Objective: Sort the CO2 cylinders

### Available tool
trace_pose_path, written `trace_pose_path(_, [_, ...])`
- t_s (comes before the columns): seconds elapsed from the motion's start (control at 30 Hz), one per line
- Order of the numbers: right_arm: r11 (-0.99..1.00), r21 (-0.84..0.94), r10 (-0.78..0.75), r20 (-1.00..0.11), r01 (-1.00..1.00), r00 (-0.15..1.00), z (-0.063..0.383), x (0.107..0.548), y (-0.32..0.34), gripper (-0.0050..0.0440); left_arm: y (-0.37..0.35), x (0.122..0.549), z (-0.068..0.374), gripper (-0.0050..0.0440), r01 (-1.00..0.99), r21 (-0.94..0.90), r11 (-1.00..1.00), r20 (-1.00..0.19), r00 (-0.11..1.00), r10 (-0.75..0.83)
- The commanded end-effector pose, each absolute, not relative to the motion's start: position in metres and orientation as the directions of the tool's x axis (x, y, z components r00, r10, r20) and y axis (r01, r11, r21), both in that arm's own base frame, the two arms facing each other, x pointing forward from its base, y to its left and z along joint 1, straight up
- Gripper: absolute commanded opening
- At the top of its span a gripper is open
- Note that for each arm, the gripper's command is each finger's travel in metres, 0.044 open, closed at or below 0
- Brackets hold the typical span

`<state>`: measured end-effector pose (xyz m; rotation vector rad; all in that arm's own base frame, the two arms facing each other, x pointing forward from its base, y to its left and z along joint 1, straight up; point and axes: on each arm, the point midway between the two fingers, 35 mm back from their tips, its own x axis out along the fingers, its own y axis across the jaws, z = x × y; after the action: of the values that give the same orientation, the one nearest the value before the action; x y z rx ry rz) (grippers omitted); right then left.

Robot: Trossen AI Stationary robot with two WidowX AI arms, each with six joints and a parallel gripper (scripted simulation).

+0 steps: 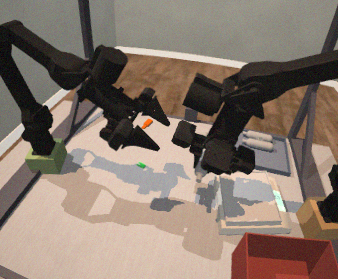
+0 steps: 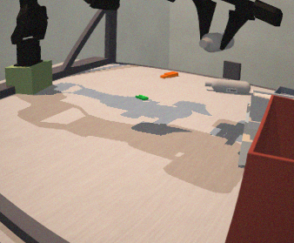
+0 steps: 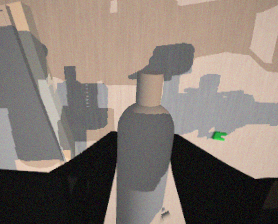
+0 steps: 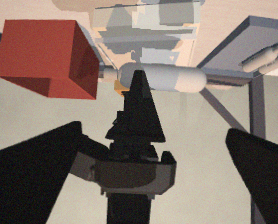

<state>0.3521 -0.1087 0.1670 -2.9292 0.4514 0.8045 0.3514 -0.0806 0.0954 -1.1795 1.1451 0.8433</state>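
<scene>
With two cylinders lying in the tray, you have a third held in your left claw and a fourth on the bench apparently left to sort, your right claw being wide.

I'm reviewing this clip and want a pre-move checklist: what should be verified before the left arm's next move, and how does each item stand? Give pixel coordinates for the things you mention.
1. Left jaws (image 1: 200, 164) (image 2: 213, 43) shut on a cylinder (image 1: 199, 175) (image 2: 211, 43) (image 3: 144, 150) (image 4: 170, 77): ok.
2. Right jaws (image 1: 164, 136) open, holding nothing: ok.
3. Held cylinder's stamped weight legible: not ok.
4. Reading on the scale's display (image 1: 279, 200): cannot tell.
5. Held cylinder light enough for scrap: cannot tell.
6. All other cylinders in the tray (image 1: 283, 167) (image 4: 225, 45): not ok; one (image 2: 230, 86) lies on the table.
</scene>
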Motion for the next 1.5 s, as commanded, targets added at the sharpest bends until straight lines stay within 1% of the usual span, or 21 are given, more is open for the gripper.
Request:
trace_pose_path(0.0, [-0.953,0.008,-0.267,-0.496,-0.302,0.827,0.1728,0.3531,-0.1091,0.044,-0.083,0.3585,0.1106,-0.005,-0.93,-0.299,0.215,-0.954,0.289,-0.076])
trace_pose_path(0.17, [-0.953,0.008,-0.267,-0.496,-0.302,0.827,0.1728,0.3531,-0.1091,0.044,-0.082,0.3545,0.1085,-0.005,-0.92,-0.295,0.257,-0.955,0.286,-0.073])
trace_pose_path(0.3, [-0.953,0.008,-0.267,-0.496,-0.302,0.827,0.1728,0.3531,-0.1091,0.044,-0.0821,0.3524,0.1079,-0.005,-0.859,-0.297,0.416,-0.953,0.293,-0.074])
trace_pose_path(0.43, [-0.953,0.008,-0.267,-0.496,-0.302,0.827,0.1728,0.3531,-0.1091,0.044,-0.0818,0.3525,0.1084,-0.005,-0.737,-0.289,0.611,-0.948,0.308,-0.077])
trace_pose_path(0.6, [-0.953,0.008,-0.267,-0.496,-0.302,0.827,0.1728,0.3531,-0.1091,0.044,-0.0821,0.3527,0.1089,-0.005,-0.569,-0.263,0.78,-0.942,0.324,-0.081])
trace_pose_path(0.67, [-0.953,0.008,-0.267,-0.496,-0.302,0.827,0.1728,0.3531,-0.1091,0.044,-0.0823,0.3527,0.1092,-0.005,-0.492,-0.246,0.835,-0.94,0.331,-0.082])
trace_pose_path(0.73, [-0.953,0.008,-0.267,-0.496,-0.302,0.827,0.1728,0.3531,-0.1091,0.044,-0.0823,0.3527,0.1092,-0.005,-0.492,-0.246,0.835,-0.94,0.331,-0.082])
trace_pose_path(0.9, [-0.953,0.008,-0.267,-0.496,-0.302,0.827,0.1728,0.3531,-0.1091,0.044,-0.0827,0.3528,0.1098,-0.005,-0.253,-0.182,0.95,-0.934,0.348,-0.087])
trace_pose_path(1.07, [-0.953,0.008,-0.267,-0.496,-0.302,0.827,0.1728,0.3531,-0.1091,0.044,-0.0831,0.3528,0.1104,-0.005,-0.029,-0.108,0.994,-0.927,0.363,-0.09])
trace_pose_path(1.23, [-0.953,0.008,-0.267,-0.496,-0.302,0.827,0.1728,0.3531,-0.1091,0.044,-0.0834,0.3528,0.111,-0.005,0.193,-0.021,0.981,-0.921,0.378,-0.094])
trace_pose_path(1.3, [-0.953,0.008,-0.267,-0.496,-0.302,0.827,0.1728,0.3531,-0.1091,0.044,-0.0834,0.3528,0.111,-0.005,0.193,-0.021,0.981,-0.921,0.378,-0.094])
trace_pose_path(1.47, [-0.953,0.008,-0.267,-0.496,-0.302,0.827,0.1728,0.3531,-0.1091,0.044,-0.0838,0.3527,0.1118,-0.005,0.429,0.089,0.899,-0.913,0.395,-0.098])
